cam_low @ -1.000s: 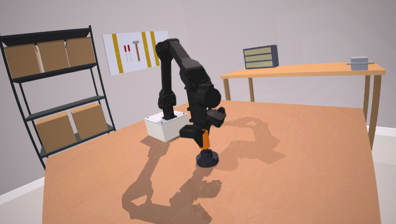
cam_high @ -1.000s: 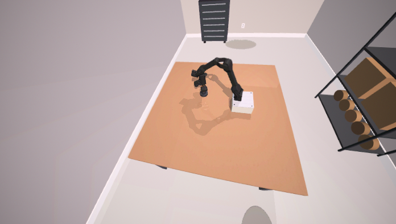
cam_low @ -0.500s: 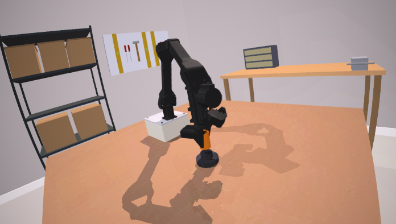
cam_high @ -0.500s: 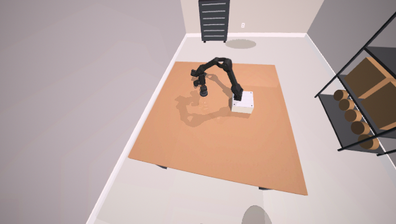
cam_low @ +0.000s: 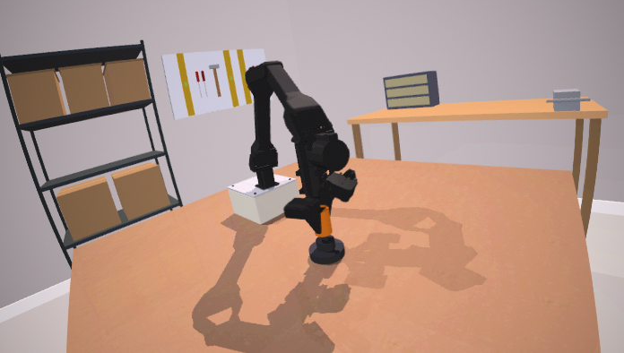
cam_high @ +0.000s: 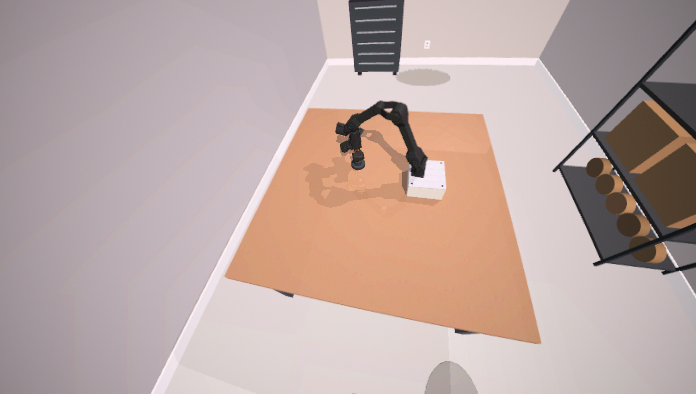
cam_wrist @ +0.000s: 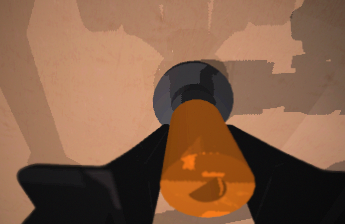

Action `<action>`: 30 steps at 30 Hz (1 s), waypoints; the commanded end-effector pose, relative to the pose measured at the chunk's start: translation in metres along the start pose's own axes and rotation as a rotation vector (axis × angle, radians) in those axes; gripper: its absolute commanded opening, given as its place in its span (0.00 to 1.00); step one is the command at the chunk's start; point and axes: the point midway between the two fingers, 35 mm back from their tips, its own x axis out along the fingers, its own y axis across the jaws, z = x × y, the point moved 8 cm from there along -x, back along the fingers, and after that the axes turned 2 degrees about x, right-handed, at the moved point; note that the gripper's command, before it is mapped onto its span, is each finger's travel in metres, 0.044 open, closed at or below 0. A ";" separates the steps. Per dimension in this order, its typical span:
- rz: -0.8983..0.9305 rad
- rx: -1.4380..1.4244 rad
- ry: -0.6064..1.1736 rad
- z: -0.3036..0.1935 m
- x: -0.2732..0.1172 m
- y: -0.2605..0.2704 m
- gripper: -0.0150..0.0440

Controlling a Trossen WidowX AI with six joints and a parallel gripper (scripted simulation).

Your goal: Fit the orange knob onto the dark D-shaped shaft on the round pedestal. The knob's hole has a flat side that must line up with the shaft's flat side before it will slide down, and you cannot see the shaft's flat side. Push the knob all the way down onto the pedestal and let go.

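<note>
The orange knob [cam_low: 326, 223] [cam_wrist: 201, 142] is a tall cylinder held nearly upright, with a dark D-shaped mark on its upper end in the wrist view. My gripper [cam_low: 324, 225] [cam_wrist: 196, 129] is shut on it, one finger on each side. The dark round pedestal [cam_high: 358, 165] [cam_low: 326, 253] [cam_wrist: 164, 102] stands on the table directly below, a wide disc with a narrower raised middle. The knob's lower end is at or just above that raised middle; whether they touch, I cannot tell. The shaft is hidden, and so is its flat side.
The arm's white base box [cam_high: 427, 191] [cam_low: 263, 206] stands on the brown table [cam_high: 390, 255] [cam_low: 460, 312], to the right of the pedestal in the top view. Arm shadows cross the table around the pedestal. Shelving [cam_low: 106, 164], a drawer cabinet [cam_high: 376, 35] and a workbench [cam_low: 483, 110] stand beyond the table.
</note>
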 end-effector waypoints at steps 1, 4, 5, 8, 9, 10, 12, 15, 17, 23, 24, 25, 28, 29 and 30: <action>0.001 -0.004 -0.002 -0.001 -0.001 0.001 0.25; 0.001 -0.004 -0.002 -0.002 -0.003 0.002 0.25; 0.001 -0.004 -0.002 -0.002 -0.004 0.002 0.25; 0.001 -0.030 -0.002 -0.002 -0.005 0.002 0.25; 0.001 -0.058 -0.002 -0.002 -0.005 0.002 0.25; 0.001 -0.090 -0.002 -0.002 -0.005 0.002 0.25; 0.001 -0.173 -0.002 -0.001 -0.006 0.001 0.25; 0.001 -0.214 -0.002 -0.001 -0.006 0.001 0.25; 0.001 -0.214 -0.002 0.000 -0.006 0.001 0.25; 0.001 -0.214 -0.002 0.003 -0.005 -0.001 0.25; 0.001 -0.214 -0.002 0.003 -0.005 -0.002 0.25; 0.001 -0.214 -0.002 0.003 -0.004 -0.002 0.25; 0.001 -0.214 -0.002 0.002 -0.003 -0.001 0.25; 0.001 -0.214 -0.002 0.002 -0.003 -0.001 0.25; 0.001 -0.214 -0.002 0.002 -0.003 -0.001 0.25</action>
